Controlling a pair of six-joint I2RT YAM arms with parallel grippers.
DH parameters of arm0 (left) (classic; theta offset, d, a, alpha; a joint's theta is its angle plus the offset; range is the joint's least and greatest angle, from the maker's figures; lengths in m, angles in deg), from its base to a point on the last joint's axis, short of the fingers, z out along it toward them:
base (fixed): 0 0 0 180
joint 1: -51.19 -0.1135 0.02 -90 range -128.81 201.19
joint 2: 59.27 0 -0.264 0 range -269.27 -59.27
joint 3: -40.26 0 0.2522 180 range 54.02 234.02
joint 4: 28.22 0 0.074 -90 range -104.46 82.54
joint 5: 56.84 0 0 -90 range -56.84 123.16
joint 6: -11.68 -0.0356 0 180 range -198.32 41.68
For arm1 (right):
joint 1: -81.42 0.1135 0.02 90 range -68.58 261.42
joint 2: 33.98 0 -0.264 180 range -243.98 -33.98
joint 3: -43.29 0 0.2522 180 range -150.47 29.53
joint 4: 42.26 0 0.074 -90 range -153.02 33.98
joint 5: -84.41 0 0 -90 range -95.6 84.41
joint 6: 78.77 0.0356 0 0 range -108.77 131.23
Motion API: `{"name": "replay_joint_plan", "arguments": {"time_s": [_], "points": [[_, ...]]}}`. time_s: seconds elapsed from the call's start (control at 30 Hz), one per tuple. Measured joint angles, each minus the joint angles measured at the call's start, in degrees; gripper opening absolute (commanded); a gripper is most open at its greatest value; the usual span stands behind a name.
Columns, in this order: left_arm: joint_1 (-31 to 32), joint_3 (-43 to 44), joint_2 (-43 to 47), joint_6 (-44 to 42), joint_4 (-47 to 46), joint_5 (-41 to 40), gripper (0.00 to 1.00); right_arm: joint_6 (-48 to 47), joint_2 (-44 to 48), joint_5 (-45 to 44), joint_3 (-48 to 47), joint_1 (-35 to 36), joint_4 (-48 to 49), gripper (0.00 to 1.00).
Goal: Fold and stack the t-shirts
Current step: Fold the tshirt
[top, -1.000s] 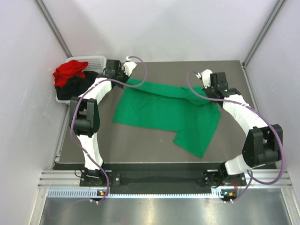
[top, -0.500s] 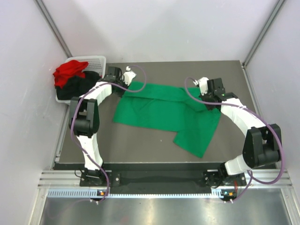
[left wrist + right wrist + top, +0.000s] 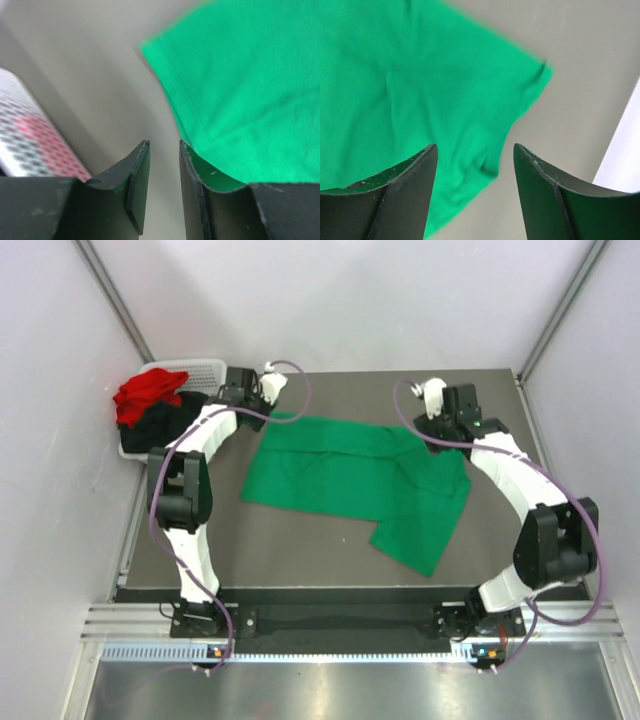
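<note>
The green t-shirt [image 3: 350, 475] lies spread across the middle of the table, its lower right part folded toward the front. My left gripper [image 3: 252, 398] hovers open at the shirt's far left corner. In the left wrist view the gripper [image 3: 165, 145] has only bare table between its fingers, with green cloth [image 3: 240, 90] just to the right. My right gripper [image 3: 448, 420] is open above the far right corner, and the right wrist view shows the gripper [image 3: 475, 147] over a rumpled sleeve [image 3: 420, 90], not touching it. The red t-shirt [image 3: 148, 392] and black t-shirt [image 3: 165, 425] sit bunched in the basket.
The white basket [image 3: 200, 368] stands at the far left corner beside the left gripper, and its perforated wall [image 3: 30, 130] shows in the left wrist view. White enclosure walls close in the table at the back and sides.
Both grippers have opened and let go of the green t-shirt's far edge, which now lies flat. The right wrist has drawn slightly back toward the far side.
</note>
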Motion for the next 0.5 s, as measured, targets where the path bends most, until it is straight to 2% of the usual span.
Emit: {"name": "replay_joint_plan", "arguments": {"time_s": [0.17, 0.3, 0.5], "points": [[0.7, 8.9, -3.5, 2.0, 0.3, -0.4, 0.28, -0.2, -7.5, 0.2, -6.9, 0.0, 2.5, 0.59], [1.0, 16.4, -10.2, 4.7, 2.1, -0.5, 0.14, -0.2, -14.9, 0.2, -10.7, -0.5, 2.7, 0.56], [1.1, 17.8, -16.0, 7.3, 5.9, 0.3, 0.06, 0.1, -21.9, 0.1, -12.5, -1.4, 2.6, 0.54]]}}
